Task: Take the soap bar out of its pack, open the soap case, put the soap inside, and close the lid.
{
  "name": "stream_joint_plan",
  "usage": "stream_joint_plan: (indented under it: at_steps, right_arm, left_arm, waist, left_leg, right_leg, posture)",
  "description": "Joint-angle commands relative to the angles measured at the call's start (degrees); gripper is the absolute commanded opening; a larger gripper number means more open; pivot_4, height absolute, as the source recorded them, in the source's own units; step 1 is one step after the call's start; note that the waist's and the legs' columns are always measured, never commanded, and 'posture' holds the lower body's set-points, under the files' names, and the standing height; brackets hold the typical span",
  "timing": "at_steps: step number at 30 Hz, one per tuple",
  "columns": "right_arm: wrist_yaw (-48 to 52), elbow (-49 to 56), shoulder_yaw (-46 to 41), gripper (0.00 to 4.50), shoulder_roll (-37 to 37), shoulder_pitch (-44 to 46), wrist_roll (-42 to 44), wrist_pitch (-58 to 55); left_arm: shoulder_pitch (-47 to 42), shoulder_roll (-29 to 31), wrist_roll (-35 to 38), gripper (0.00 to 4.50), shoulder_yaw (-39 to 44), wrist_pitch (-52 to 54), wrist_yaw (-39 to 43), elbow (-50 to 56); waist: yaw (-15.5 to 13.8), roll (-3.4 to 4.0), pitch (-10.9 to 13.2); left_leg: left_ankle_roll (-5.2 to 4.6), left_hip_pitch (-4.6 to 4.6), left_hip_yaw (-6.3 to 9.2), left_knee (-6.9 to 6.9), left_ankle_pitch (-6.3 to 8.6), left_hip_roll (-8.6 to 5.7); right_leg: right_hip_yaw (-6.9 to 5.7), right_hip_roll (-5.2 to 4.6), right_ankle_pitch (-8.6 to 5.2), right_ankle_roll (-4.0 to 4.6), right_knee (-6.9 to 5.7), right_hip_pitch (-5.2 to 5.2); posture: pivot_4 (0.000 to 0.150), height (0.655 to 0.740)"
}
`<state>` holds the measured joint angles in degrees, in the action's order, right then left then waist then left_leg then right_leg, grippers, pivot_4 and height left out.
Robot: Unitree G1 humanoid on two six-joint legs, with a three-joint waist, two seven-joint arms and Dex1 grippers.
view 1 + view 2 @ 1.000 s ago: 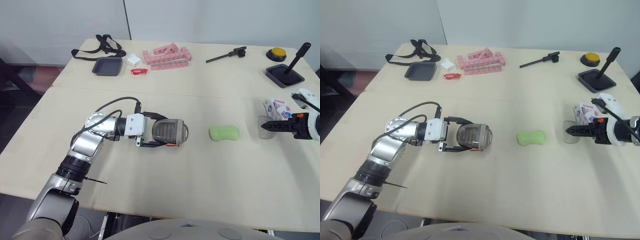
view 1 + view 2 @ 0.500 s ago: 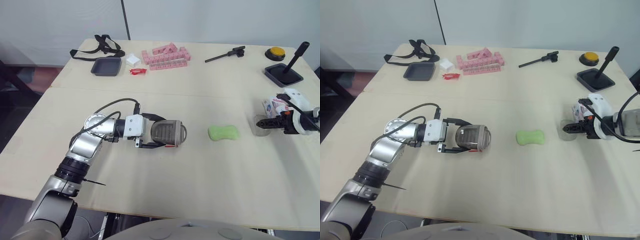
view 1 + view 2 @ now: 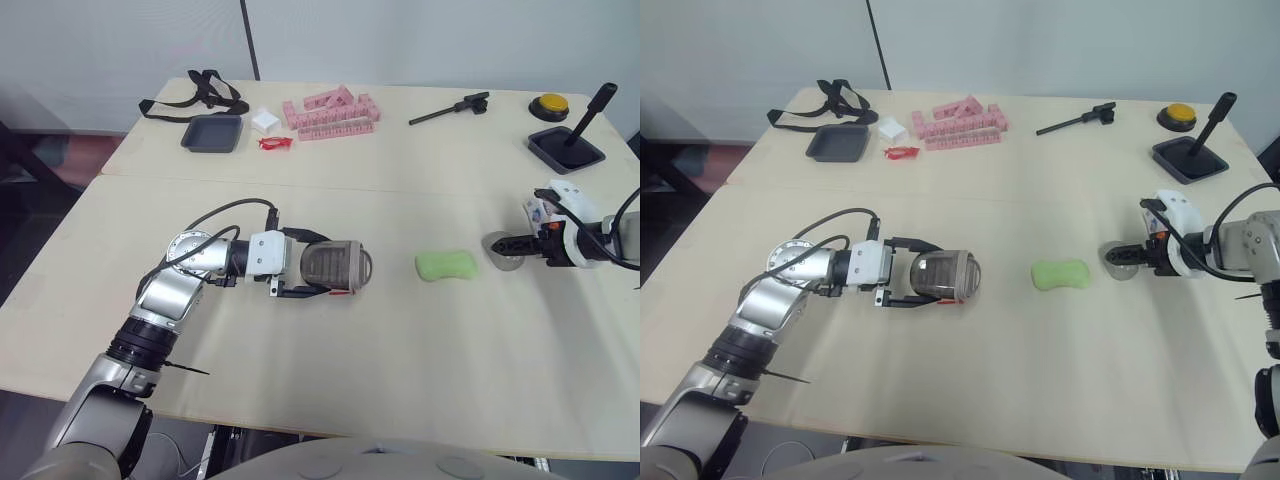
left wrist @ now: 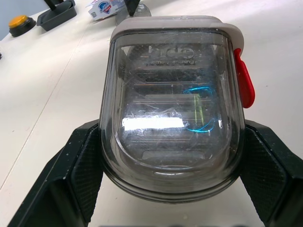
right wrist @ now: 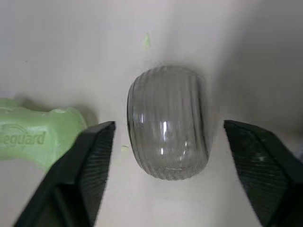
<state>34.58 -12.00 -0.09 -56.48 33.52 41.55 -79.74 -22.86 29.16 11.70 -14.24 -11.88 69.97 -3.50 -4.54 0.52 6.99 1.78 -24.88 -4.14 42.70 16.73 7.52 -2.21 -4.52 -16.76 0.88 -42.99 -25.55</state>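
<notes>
While the left claw is clamped on the smoky soap case, one black finger pressed to each long side, the case rests on the bench left of centre. Its red latch sits on one side, and its lid appears to be shut, though glare makes that hard to judge. The green soap bar lies bare on the bench to the right of the case, well apart from it. Just right of the soap is a small clear ribbed piece. The right claw has its fingers spread wide to either side of this piece without touching it. The white and blue soap pack lies just beyond that claw. Along the far edge of the bench are pink blocks, a dark tray and a yellow button.
</notes>
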Motion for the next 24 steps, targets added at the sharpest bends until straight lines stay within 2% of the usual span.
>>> stream_joint_plan:
  at_steps: [1,6,10,13,17,24]
  right_arm:
    - [1.57,1.32,-2.03,4.46,-0.76,0.36,-1.42,0.45]
    - [6.51,4.81,-2.45,4.46,-2.90,-1.52,-2.41,5.03]
    - [12.29,11.56,-8.19,4.46,-2.94,-5.88,-0.71,14.02]
    - [21.85,21.48,-13.39,4.46,-2.52,-15.90,-0.84,27.72]
    - [30.67,30.29,-17.48,4.46,4.61,-31.79,-5.27,51.19]
    - [38.24,31.39,-16.04,4.46,13.81,-44.69,-11.85,77.05]
  left_arm:
    - [0.11,0.70,0.90,3.46,1.41,-0.52,-0.54,1.74]
    - [-0.43,0.75,0.70,3.46,1.46,-0.77,-0.54,0.87]
    - [-1.31,0.99,0.80,3.46,2.00,-0.86,-0.43,-0.45]
    - [-2.39,0.96,0.82,3.46,2.15,-1.01,-0.23,-1.87]
    - [-4.74,-0.09,0.60,3.46,2.21,-0.81,-0.72,-4.40]
    - [-6.54,-0.05,0.63,3.46,1.93,-1.00,1.31,-6.92]
  waist:
    - [0.01,0.00,0.00]
    - [0.01,0.00,0.00]
    - [-0.06,0.00,0.00]
    - [-0.41,0.00,0.00]
    - [-0.67,-0.07,-0.02]
    - [0.29,-0.04,-0.01]
  left_leg:
    - [0.00,-0.01,0.00,0.00,0.00,0.00]
    - [0.00,-0.01,-0.01,0.00,0.00,0.00]
    - [-0.01,-0.03,-0.02,0.00,0.01,0.02]
    - [-0.07,-0.06,-0.04,0.02,0.04,0.07]
    - [-0.18,-0.15,-0.09,0.08,0.08,0.17]
    - [-0.38,-0.34,-0.30,0.25,0.05,0.12]
  right_leg:
    - [0.00,0.00,0.00,0.00,0.00,0.00]
    - [0.00,0.00,0.00,0.00,0.00,0.00]
    - [0.00,-0.01,0.00,0.00,0.01,0.00]
    - [-0.03,-0.01,0.00,0.00,0.01,0.00]
    - [-0.13,-0.02,-0.01,0.02,0.04,0.00]
    - [-0.01,-0.15,-0.02,0.05,-0.12,-0.27]
  posture:
    - [0.150,0.7109]
    - [0.150,0.7109]
    - [0.150,0.7109]
    - [0.150,0.7109]
    - [0.150,0.7109]
    - [0.150,0.7109]
